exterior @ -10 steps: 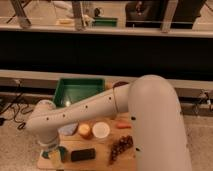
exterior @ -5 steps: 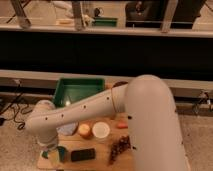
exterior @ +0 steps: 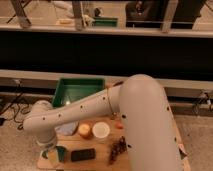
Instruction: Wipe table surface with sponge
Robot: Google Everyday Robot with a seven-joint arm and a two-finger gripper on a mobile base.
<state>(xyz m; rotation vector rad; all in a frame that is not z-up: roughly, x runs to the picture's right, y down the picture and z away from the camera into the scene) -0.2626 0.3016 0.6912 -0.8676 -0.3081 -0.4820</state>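
My white arm point(exterior: 100, 107) reaches down to the left front corner of the wooden table point(exterior: 102, 160). My gripper point(exterior: 52, 152) is low over that corner. A yellow and green sponge-like thing point(exterior: 54, 157) sits right at the gripper, touching or just under it. The gripper partly hides it. A flat black block point(exterior: 82, 155) lies on the table just right of the gripper.
A green bin point(exterior: 77, 90) stands on the back left of the table. On the table are a pale cloth point(exterior: 67, 129), an orange fruit point(exterior: 85, 131), a white bowl point(exterior: 101, 131), a small orange piece point(exterior: 118, 126) and dark grapes point(exterior: 117, 147). A dark counter wall runs behind.
The arm's elbow has shifted slightly left. The gripper stays at the table's left front corner by the yellow and green thing.
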